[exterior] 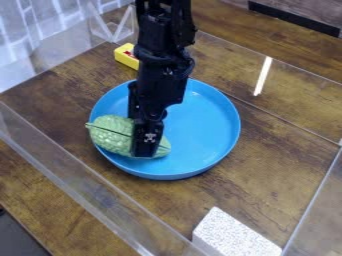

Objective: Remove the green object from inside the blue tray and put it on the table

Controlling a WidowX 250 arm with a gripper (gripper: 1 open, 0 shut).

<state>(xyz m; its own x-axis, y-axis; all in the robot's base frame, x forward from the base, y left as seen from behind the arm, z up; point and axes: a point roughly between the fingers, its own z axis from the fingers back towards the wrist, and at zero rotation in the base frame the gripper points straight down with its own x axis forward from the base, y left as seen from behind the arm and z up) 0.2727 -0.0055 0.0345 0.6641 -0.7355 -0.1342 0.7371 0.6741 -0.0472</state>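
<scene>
The big blue tray [206,125] sits flat on the table [278,122], so it can hold the green lump [115,136] near its rim. Your gripper [144,143] is spread wide at the lump, likely so its fingers can go around it before you squeeze.

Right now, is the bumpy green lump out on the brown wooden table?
No, the bumpy green lump is inside the round blue plastic tray.

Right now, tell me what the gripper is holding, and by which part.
I can't tell: the gripper is down over the green object's inner end, hiding any grip.
</scene>
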